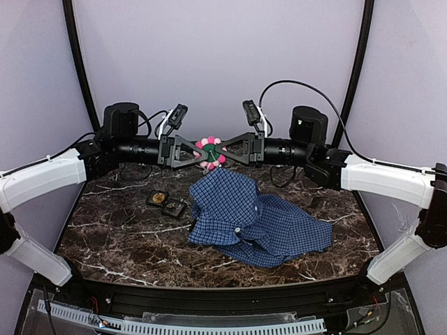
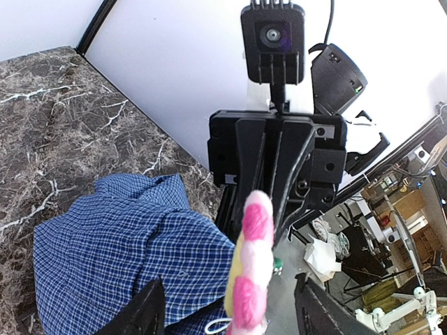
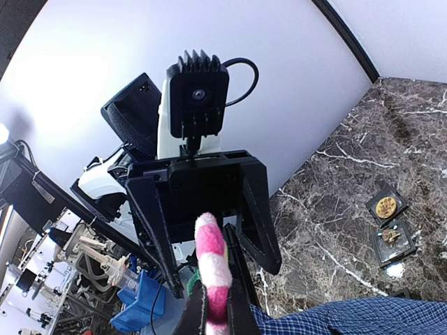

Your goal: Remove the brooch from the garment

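Note:
The brooch [image 1: 210, 153], a fuzzy pink, white and yellow flower with a green back, hangs in the air at the back middle between both grippers. My right gripper [image 1: 221, 151] is shut on it; in the right wrist view its fingers [image 3: 198, 314] pinch the brooch [image 3: 211, 265] edge-on. My left gripper [image 1: 200, 151] faces it, open, with its fingers [image 2: 143, 310] standing clear on either side of the brooch [image 2: 250, 272]. The garment [image 1: 251, 220], a blue checked shirt, lies partly crumpled on the table below, its upper part lifted and still attached to the brooch. A white loop shows at the brooch's lower end.
A black tray [image 1: 166, 202] with small trinkets in its slots lies on the dark marble table [image 1: 119, 237] left of the shirt. The curved white back wall is close behind the grippers. Cables loop above both wrists.

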